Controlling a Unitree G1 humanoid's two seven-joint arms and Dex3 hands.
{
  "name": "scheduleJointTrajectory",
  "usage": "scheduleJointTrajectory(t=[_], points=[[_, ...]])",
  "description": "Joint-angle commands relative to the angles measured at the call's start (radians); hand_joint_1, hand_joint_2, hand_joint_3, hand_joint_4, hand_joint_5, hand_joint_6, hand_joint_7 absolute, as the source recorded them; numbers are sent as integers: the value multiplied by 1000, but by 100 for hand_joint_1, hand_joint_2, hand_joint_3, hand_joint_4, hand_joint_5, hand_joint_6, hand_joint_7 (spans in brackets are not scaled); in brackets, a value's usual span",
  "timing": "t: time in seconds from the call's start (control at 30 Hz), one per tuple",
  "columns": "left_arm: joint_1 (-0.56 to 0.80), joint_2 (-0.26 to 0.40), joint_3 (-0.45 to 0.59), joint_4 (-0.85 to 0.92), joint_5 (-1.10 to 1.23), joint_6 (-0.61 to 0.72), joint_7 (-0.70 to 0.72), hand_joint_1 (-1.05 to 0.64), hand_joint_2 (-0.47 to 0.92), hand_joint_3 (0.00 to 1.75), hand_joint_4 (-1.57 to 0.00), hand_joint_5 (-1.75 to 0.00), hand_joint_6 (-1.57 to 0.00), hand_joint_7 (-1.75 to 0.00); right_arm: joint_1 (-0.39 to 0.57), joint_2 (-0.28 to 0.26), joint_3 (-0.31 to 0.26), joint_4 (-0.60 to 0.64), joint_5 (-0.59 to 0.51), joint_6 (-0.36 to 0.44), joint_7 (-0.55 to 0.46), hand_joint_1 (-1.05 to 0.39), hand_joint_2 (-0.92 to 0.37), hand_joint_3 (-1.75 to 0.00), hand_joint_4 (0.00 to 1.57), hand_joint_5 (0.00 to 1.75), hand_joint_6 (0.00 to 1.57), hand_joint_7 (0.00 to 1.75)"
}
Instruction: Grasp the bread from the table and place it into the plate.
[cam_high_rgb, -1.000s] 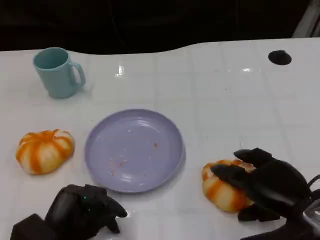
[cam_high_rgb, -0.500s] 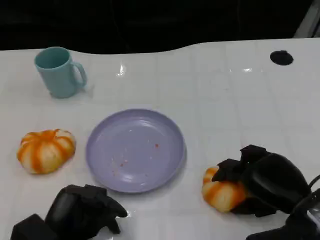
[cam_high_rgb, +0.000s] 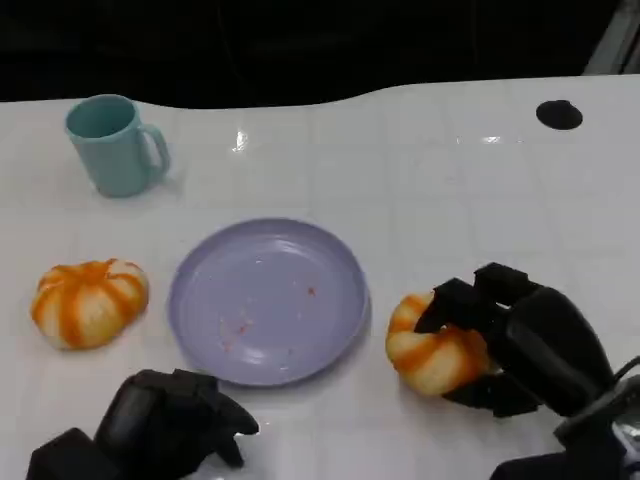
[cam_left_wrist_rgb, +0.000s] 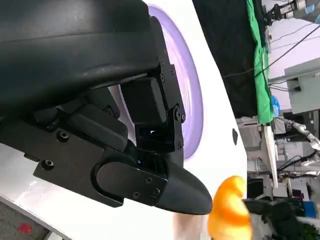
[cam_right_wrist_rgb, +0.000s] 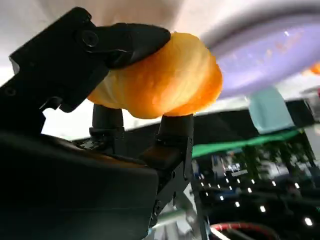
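Head view: the black right hand (cam_high_rgb: 500, 335) grips one orange-and-white striped bread roll (cam_high_rgb: 432, 347), now shifted closer to the round lilac plate (cam_high_rgb: 268, 300), at its four o'clock. A second roll (cam_high_rgb: 88, 301) lies at nine o'clock; one teal mug (cam_high_rgb: 115, 145) at eleven. The left hand (cam_high_rgb: 170, 425) rests curled, holding nothing.

Right wrist view: fingers (cam_right_wrist_rgb: 132, 42) clamp the roll (cam_right_wrist_rgb: 165, 80). No writing is legible.

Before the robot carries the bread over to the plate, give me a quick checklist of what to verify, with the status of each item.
1. Right robot hand grips the bread: ok, fingers wrap it in the right wrist view.
2. Bread clear of the table: cannot tell.
3. Plate free to receive it: ok, just crumbs.
4. Left robot hand off the plate: ok.
5. Mug and second bread outside the path: ok.
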Motion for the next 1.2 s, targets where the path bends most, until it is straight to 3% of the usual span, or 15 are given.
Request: scheduleJointTrajectory(t=[0.03,0.4,0.47,0.53,0.6,0.73,0.9,1.0,1.07,1.1,1.13,1.2], points=[[-4,13,3,12,1,3,7,-105,92,15,-126,-110,-142,-51,-58,35,-7,5,42,-15,0,-16,-49,-111,89,175,65,175],[-2,20,4,32,8,-15,8,-105,92,15,-126,-110,-142,-51,-192,171,16,61,62,28,31,-3,-25,-132,96,175,74,175],[-2,20,4,38,8,-20,7,-105,92,15,-126,-110,-142,-52,-216,193,22,85,69,32,44,-3,-25,-133,96,175,75,175],[-6,19,6,50,3,-27,0,-105,92,14,-126,-110,-142,-52,-240,215,30,105,75,40,61,-3,-27,-128,96,175,84,150],[-9,19,8,58,-1,-27,-2,-105,92,14,-126,-110,-142,-52,-265,235,38,133,79,42,71,-2,-26,-127,96,175,89,145],[-10,19,6,64,-1,-30,-5,-105,92,14,-126,-110,-142,-52,-328,292,53,246,84,32,50,-1,-29,-122,95,175,81,161],[-12,17,6,69,-7,-29,-11,-105,92,13,-126,-109,-142,-51,-412,350,79,412,75,22,-10,-7,-35,-123,90,175,79,159],[-15,18,5,73,-2,-35,-5,-105,92,13,-126,-109,-142,-51,-452,375,85,489,82,40,2,-10,-41,-113,87,162,82,130],[-13,17,4,72,1,-41,-2,-105,92,14,-126,-109,-142,-51,-471,384,92,512,82,75,37,-16,-53,-76,84,130,86,74],[-12,17,3,71,4,-44,2,-105,92,14,-126,-109,-142,-51,-479,384,100,518,76,95,59,-19,-60,-63,77,108,84,52],[-11,17,3,70,5,-44,4,-105,92,14,-126,-109,-142,-51,-486,383,108,520,72,108,83,-22,-68,-46,65,72,78,28],[-12,15,4,68,3,-43,3,-105,92,14,-126,-109,-142,-51,-493,378,122,518,70,126,119,-26,-74,-32,51,42,68,9]])
